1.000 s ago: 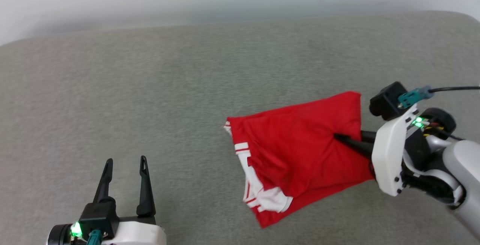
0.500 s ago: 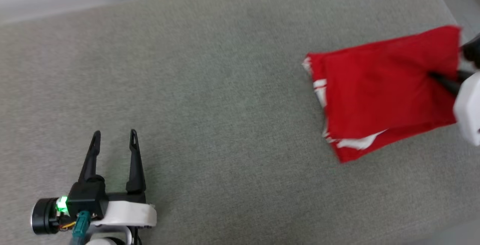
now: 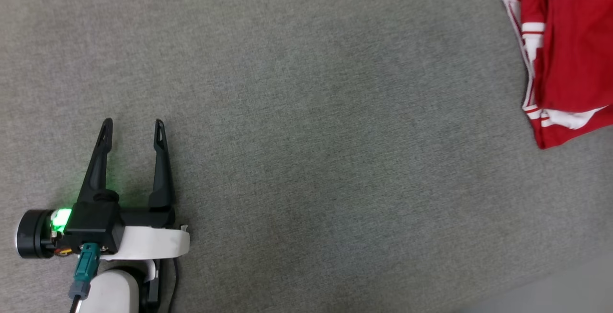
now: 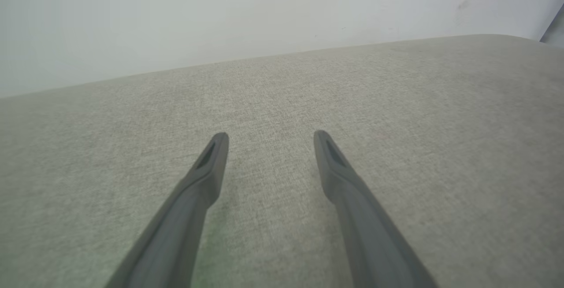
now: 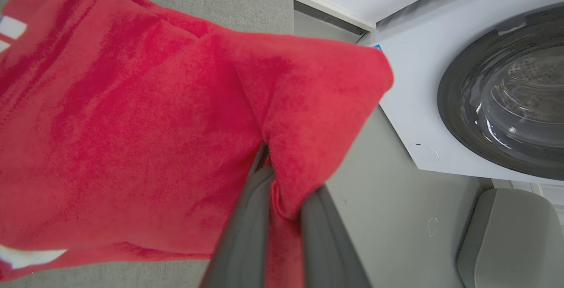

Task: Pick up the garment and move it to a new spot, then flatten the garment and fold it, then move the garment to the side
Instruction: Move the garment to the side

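The garment [image 3: 570, 59] is a folded red shirt with white and striped trim at its left edge. It lies at the head view's upper right, cut off by the frame. In the right wrist view my right gripper [image 5: 282, 182] is shut on a bunched fold of the garment [image 5: 132, 125], with red cloth pinched between the two dark fingers. Part of the cloth hangs past the edge of the grey surface. My left gripper [image 3: 132, 124] rests at the lower left, far from the garment. It is open, with nothing between its fingers [image 4: 211, 169].
A grey fabric surface [image 3: 306, 136] spreads across the head view, with its front edge [image 3: 565, 284] at the lower right. A white washing machine with a dark round door [image 5: 506, 94] stands beyond the surface's right end, a grey padded thing [image 5: 506, 235] below it. A white wall [image 4: 220, 24] backs the surface.
The head camera has swung, shifting the whole picture. The garment has gone right, away from my left gripper, with the right gripper still shut on it. The left gripper stays open.
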Robot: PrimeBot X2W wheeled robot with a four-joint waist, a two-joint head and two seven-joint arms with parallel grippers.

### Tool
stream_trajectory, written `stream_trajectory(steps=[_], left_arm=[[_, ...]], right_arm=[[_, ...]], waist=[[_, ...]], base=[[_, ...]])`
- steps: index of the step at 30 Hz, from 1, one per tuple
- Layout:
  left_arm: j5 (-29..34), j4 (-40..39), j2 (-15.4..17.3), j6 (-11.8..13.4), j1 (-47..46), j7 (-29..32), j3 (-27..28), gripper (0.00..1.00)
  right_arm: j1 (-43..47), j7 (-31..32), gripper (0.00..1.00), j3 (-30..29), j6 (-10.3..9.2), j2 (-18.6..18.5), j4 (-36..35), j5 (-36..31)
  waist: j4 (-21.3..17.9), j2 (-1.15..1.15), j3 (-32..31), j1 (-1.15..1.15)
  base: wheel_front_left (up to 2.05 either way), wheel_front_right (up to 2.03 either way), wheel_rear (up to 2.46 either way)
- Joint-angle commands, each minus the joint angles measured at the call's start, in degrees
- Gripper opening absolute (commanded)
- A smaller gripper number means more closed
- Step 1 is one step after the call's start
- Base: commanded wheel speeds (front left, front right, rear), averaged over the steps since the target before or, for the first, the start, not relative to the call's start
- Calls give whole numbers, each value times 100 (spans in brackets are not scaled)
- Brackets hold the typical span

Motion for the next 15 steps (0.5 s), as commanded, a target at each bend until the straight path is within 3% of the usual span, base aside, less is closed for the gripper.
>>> stream_trajectory(steps=[1,4,5,7,11,15], left_arm=[[4,-46,44,-1,-102,-13,-1,100],[-2,-42,69,24,-149,-11,0,100],[-7,-32,70,34,-160,-8,-2,100],[-23,-17,54,50,-134,-7,-14,100],[-63,-9,-32,110,16,-12,-48,100],[-115,34,-130,182,184,-13,-92,100]], right_arm=[[-162,-140,0,-136,-6,160,269,-84],[-267,-306,0,-282,-6,362,679,-238],[-294,-361,9,-341,-6,432,808,-293],[-311,-465,100,-427,-6,576,1053,-412],[-381,-864,100,-591,-6,692,1319,-757],[-386,-1675,100,-813,-6,712,1249,-1195]], waist=[[47,0,219,-1],[61,0,262,-1],[66,0,249,-1],[82,0,160,-1],[159,0,-183,-1],[319,0,-607,-1]], base=[[0,0,0],[0,0,0],[0,0,0],[0,0,0],[0,0,0],[0,0,0]])
